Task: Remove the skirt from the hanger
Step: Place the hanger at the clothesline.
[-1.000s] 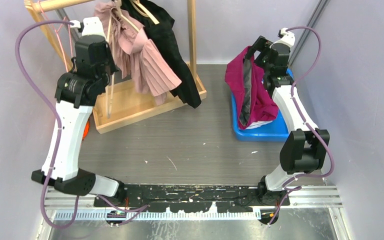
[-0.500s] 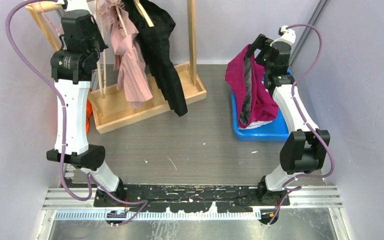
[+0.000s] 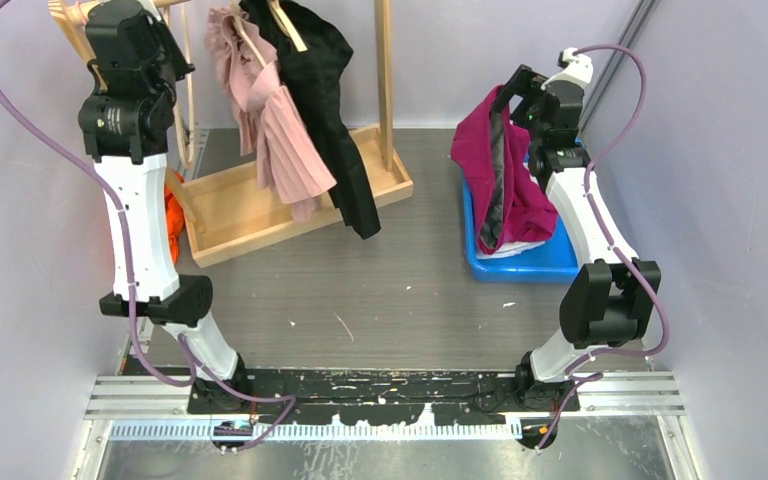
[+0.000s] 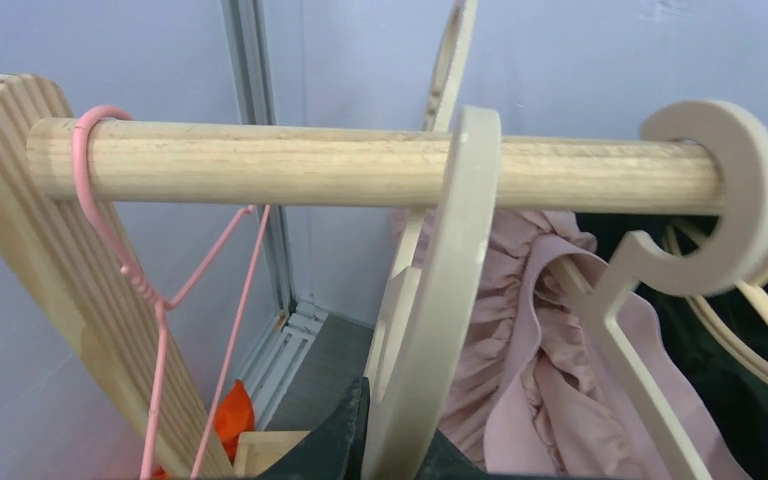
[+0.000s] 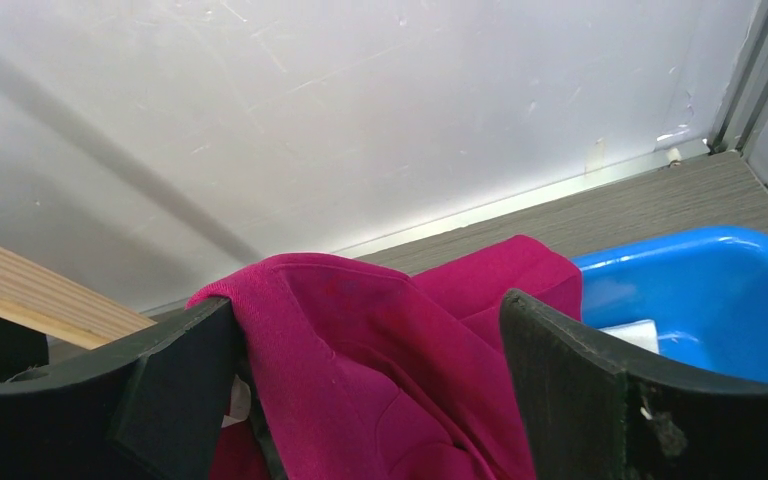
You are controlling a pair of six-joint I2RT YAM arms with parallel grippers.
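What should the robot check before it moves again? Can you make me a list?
1. Left gripper shut on the wooden hanger: ok.
2. Hanger's hook sitting on the rod: cannot tell.
3. Right gripper open: ok.
4. Magenta skirt off the right gripper: not ok, it drapes between the fingers.
5. Skirt above the blue bin: ok.

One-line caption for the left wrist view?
Left tool shut on a wooden hanger at the rail, pink garment beside it.
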